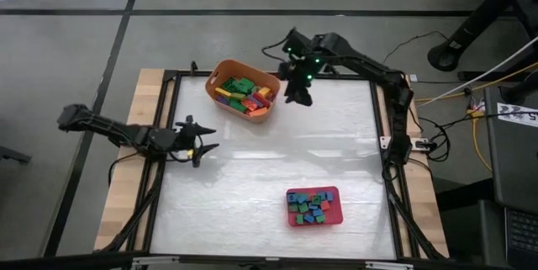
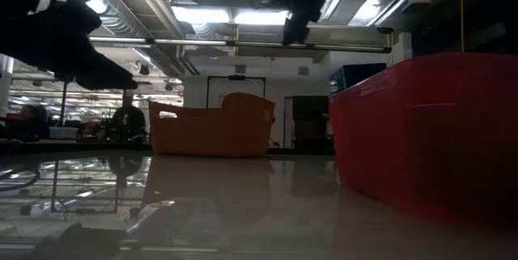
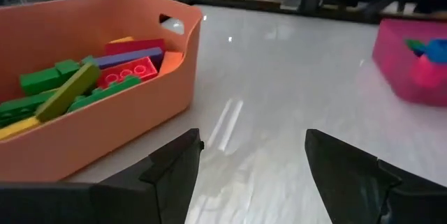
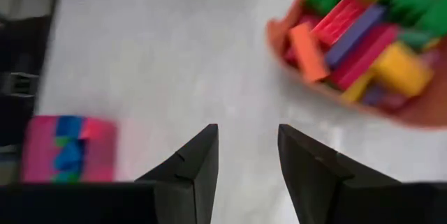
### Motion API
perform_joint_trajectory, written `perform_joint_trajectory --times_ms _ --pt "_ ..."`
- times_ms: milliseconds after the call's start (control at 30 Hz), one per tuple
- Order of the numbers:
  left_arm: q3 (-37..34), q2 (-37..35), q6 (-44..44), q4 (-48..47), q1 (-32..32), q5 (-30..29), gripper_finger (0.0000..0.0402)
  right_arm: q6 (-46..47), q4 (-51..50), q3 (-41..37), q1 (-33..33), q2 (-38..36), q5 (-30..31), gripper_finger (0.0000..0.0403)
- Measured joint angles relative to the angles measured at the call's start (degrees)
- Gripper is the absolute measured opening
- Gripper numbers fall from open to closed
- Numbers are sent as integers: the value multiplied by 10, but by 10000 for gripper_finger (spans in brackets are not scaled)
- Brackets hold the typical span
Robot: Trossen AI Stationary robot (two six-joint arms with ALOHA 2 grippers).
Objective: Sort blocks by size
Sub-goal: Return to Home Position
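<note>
Long blocks [image 1: 242, 93], green, red, yellow and purple, lie piled in an orange tub [image 1: 215, 76] at the table's far middle. Small blue, green and red blocks [image 1: 309, 206] fill a pink-red tray [image 1: 336, 194] near the front right. My right gripper [image 1: 298, 95] hangs above the table just right of the tub, slanting down; its fingers stand open [image 4: 246, 132] with nothing between them. My left gripper [image 1: 208, 135] waits low at the left side, open [image 3: 253, 137], empty, pointing across the table between the tub [image 3: 119, 123] and the tray.
Bare white table surface [image 1: 269, 161] stretches between tub, tray and both arms. A black frame [image 1: 382, 144] borders the table, with cables along the right side. In the low view the tray wall [image 2: 429, 130] looms close on the right and the tub [image 2: 214, 126] stands farther off.
</note>
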Motion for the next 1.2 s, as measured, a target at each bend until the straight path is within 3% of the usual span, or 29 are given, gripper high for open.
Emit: perform_joint_trajectory --times_ms 67,233,433,667,900,1033,1200 --pt "-21 -11 6 45 5 6 244 -7 -5 -32 -9 -11 -25 147" --pt "-23 -25 35 57 17 28 244 -11 -4 -117 -8 -64 -31 147" --pt "-23 -35 29 49 27 29 244 -5 21 -246 -8 -185 -30 147" --pt "-23 -35 63 48 27 29 244 54 151 -447 -8 -406 19 147" --pt "-23 -35 49 48 27 29 244 160 349 -638 -8 -618 51 147" --pt "-23 -35 48 48 27 29 244 201 428 -724 -8 -714 58 147" --pt "-23 -35 49 48 27 29 244 237 546 -833 -8 -811 114 147"
